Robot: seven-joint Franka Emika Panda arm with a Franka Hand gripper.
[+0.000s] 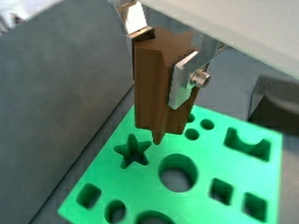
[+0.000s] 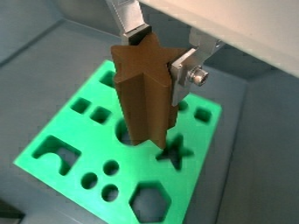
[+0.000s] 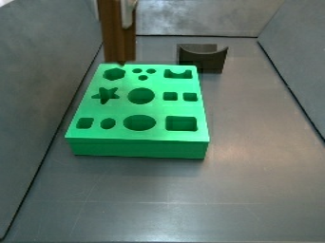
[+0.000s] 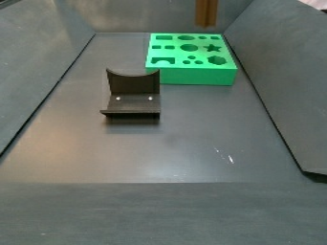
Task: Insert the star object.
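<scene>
The star object is a tall brown peg with a ridged star cross-section, also seen in a wrist view. My gripper is shut on its upper part and holds it upright, with silver fingers on two opposite sides. The peg hangs above the green board, its lower end close to the star-shaped hole but off to one side of it. In both side views the peg shows at the frame's upper edge, over the board's edge; the gripper itself is cut off, save for its fingertips in one view.
The green board has several other holes besides the star hole. A squat dark block with a curved notch stands on the grey floor beside the board. Sloped grey walls enclose the floor.
</scene>
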